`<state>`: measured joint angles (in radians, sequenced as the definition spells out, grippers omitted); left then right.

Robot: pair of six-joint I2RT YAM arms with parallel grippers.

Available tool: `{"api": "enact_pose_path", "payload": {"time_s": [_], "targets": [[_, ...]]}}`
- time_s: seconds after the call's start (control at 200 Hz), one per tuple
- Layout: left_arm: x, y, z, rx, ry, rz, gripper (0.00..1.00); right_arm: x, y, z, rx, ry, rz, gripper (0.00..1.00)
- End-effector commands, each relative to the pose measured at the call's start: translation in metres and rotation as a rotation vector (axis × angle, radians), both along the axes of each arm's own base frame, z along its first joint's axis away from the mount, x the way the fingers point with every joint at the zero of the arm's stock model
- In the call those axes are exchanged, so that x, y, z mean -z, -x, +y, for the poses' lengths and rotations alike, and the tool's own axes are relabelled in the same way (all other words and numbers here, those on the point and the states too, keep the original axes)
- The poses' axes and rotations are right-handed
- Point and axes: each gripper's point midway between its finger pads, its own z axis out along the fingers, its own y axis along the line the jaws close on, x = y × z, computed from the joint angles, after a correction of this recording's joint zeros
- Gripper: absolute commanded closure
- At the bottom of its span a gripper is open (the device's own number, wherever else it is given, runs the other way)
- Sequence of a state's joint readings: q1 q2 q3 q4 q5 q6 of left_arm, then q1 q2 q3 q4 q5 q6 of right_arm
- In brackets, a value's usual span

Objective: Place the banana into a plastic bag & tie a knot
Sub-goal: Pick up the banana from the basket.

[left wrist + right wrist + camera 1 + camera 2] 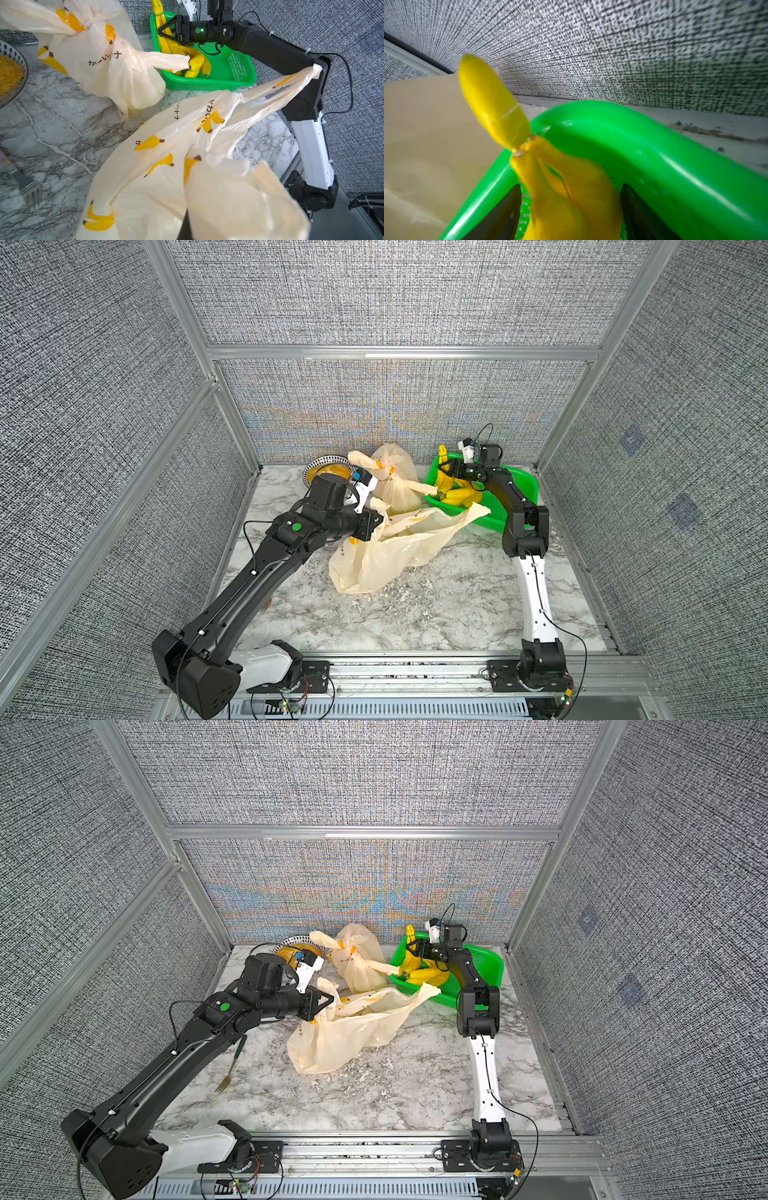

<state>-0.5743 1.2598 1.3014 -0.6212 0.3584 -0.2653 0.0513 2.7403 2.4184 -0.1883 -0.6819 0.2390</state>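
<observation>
A cream plastic bag printed with bananas lies crumpled mid-table, its mouth raised. My left gripper is shut on the left end of the bag's mouth. In the left wrist view the bag covers the jaws. A yellow banana bunch lies in a green basket at the back right. My right gripper is open, one finger on each side of the banana bunch, and a gap shows beside one finger.
A second, knotted bag stands at the back, its tail reaching the basket rim. A plate of yellow food sits back left. A fork lies under my left arm.
</observation>
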Motion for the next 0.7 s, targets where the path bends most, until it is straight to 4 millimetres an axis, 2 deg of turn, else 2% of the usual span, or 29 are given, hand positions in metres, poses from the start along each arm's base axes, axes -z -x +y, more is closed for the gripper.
{"api": "enact_pose_path", "payload": {"time_s": [0.0, 0.075, 0.195, 0.25, 0.305, 0.365, 0.415, 0.475, 0.561, 0.696], "targets": [[-0.001, 0.0, -0.002, 0.012, 0.001, 0.007, 1.0, 0.006, 0.0, 0.012, -0.01, 0.016, -0.013, 0.26], [-0.003, 0.001, -0.004, 0.021, 0.013, 0.01, 1.0, -0.004, -0.007, 0.015, 0.004, 0.005, -0.051, 0.28], [-0.007, 0.002, -0.004, 0.025, 0.023, 0.004, 1.0, -0.012, -0.013, 0.019, 0.019, 0.004, -0.084, 0.44], [-0.008, 0.004, -0.005, 0.027, 0.026, 0.004, 1.0, -0.012, -0.014, 0.021, 0.02, 0.012, -0.092, 0.65], [-0.009, 0.004, -0.004, 0.029, 0.027, 0.003, 1.0, -0.014, -0.015, 0.019, 0.027, 0.021, -0.095, 0.8], [-0.01, 0.007, -0.004, 0.037, 0.033, 0.001, 1.0, -0.023, -0.013, 0.016, 0.032, 0.028, -0.106, 0.91], [-0.011, 0.008, -0.004, 0.042, 0.036, 0.0, 1.0, -0.031, -0.011, 0.013, 0.047, 0.048, -0.117, 0.94], [-0.012, 0.011, -0.005, 0.053, 0.044, 0.0, 1.0, -0.052, -0.008, 0.008, 0.067, 0.071, -0.153, 1.0], [-0.017, 0.015, -0.006, 0.071, 0.059, -0.002, 1.0, -0.083, -0.001, -0.001, 0.102, 0.109, -0.197, 1.0], [-0.033, 0.021, -0.008, 0.087, 0.099, -0.011, 1.0, -0.146, 0.012, -0.024, 0.22, 0.193, -0.273, 1.0]]}}
